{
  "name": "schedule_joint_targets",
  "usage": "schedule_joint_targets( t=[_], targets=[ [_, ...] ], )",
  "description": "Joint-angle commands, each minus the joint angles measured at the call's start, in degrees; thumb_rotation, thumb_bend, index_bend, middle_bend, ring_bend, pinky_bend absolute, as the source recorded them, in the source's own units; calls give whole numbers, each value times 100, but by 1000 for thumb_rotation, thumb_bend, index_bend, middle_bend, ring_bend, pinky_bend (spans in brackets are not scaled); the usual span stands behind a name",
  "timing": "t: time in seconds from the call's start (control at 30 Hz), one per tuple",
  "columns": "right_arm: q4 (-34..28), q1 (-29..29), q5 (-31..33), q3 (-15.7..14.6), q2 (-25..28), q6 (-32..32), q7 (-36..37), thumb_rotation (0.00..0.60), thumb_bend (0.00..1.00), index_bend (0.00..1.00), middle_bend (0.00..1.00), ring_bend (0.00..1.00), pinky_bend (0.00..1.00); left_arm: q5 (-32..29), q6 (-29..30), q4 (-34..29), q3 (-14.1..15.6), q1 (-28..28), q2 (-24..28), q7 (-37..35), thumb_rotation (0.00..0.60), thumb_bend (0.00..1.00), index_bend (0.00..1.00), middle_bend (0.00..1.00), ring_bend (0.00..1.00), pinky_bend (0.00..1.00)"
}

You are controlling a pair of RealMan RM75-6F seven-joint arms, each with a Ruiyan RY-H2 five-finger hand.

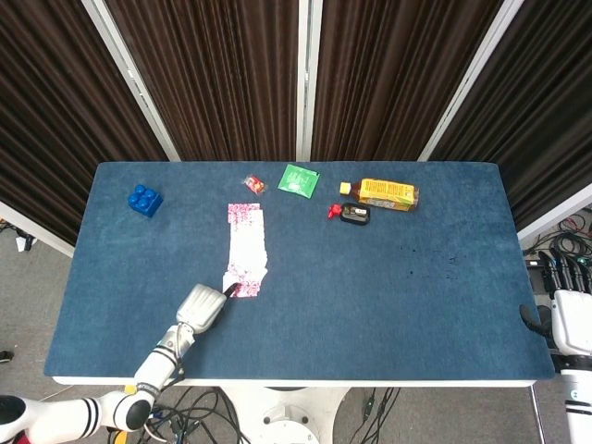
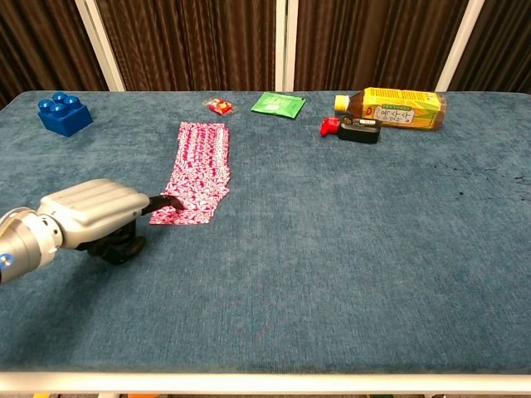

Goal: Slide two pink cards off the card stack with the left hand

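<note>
A run of overlapping pink cards [image 1: 245,248] [image 2: 197,170] stretches from the table's back toward the front, left of centre. My left hand [image 1: 201,306] [image 2: 93,213] lies at the near end of that run, its dark fingertip [image 2: 165,201] touching the nearest card's front left corner while the other fingers are curled under. It holds nothing. My right hand [image 1: 566,314] hangs off the table's right edge in the head view, fingers pointing up, nothing in it.
A blue brick [image 1: 144,200] sits at the back left. Along the back stand a small red sweet [image 1: 252,184], a green packet [image 1: 299,179], a lying yellow bottle [image 1: 387,193] and a black and red object [image 1: 351,214]. Blue cloth covers the table [image 1: 388,296].
</note>
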Motion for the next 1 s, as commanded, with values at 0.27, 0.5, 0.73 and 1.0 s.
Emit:
schedule_joint_targets(
  t=[0.27,0.5,0.73,1.0],
  targets=[
    [-16,5,-29,-11,-18,12,-38,600,207,0,0,0,0,-203,155,-45,145,158,269,-82,600,584,133,950,909,875],
    [-43,17,-27,-17,-29,1,-106,600,207,0,0,0,0,-288,209,78,253,295,444,-268,600,587,134,950,909,875],
    [-86,13,-30,-21,-29,26,-176,600,207,0,0,0,0,-391,333,159,176,344,620,-323,600,587,134,951,909,874],
    [-122,26,-43,-28,-42,24,-238,600,208,0,0,0,0,-661,618,185,47,400,769,-70,600,587,134,950,908,874]
  ],
)
